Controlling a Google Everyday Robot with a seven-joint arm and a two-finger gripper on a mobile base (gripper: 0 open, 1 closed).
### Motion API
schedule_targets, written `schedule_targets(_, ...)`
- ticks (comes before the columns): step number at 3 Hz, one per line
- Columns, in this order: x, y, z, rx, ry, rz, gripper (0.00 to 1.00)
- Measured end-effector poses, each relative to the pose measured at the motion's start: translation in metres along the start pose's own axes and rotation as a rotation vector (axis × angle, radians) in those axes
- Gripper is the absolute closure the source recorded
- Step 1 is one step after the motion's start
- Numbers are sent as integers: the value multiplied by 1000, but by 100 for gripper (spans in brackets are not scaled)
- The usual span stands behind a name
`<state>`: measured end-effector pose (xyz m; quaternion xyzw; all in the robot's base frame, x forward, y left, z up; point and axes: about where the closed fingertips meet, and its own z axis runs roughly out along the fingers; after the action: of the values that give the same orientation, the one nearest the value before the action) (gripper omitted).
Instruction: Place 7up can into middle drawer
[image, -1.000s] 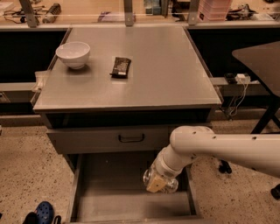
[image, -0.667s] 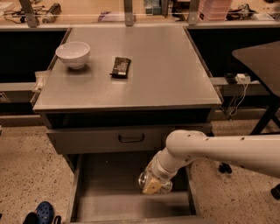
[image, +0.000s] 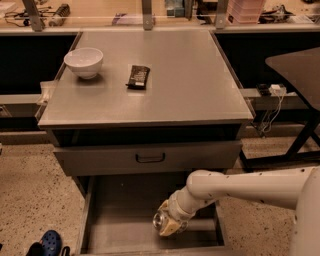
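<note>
The middle drawer (image: 122, 212) is pulled out below the cabinet, a shallow grey tray with a bare floor. My gripper (image: 167, 226) reaches down into it from the right, at the end of my white arm (image: 235, 187), low over the drawer floor near its middle-right. It is shut on the 7up can (image: 160, 220), of which the round silver end shows, facing left, and a bit of the other end at right; the rest is hidden in the gripper.
Above the open drawer is a shut grey drawer front with a dark handle (image: 150, 158). On the cabinet top (image: 200, 85) stand a white bowl (image: 83, 61) and a dark candy-bar wrapper (image: 138, 76). A dark table (image: 300, 65) stands at right; a blue shoe (image: 50, 242) lies at lower left.
My gripper has moved left with the can over the drawer floor. Nothing else has moved.
</note>
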<state>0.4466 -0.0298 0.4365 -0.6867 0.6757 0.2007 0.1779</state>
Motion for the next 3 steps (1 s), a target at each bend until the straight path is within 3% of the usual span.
schedule_targets(1, 13, 4, 33, -27, -43, 21, 73)
schedule_targets(3, 13, 4, 33, -27, -43, 21, 27)
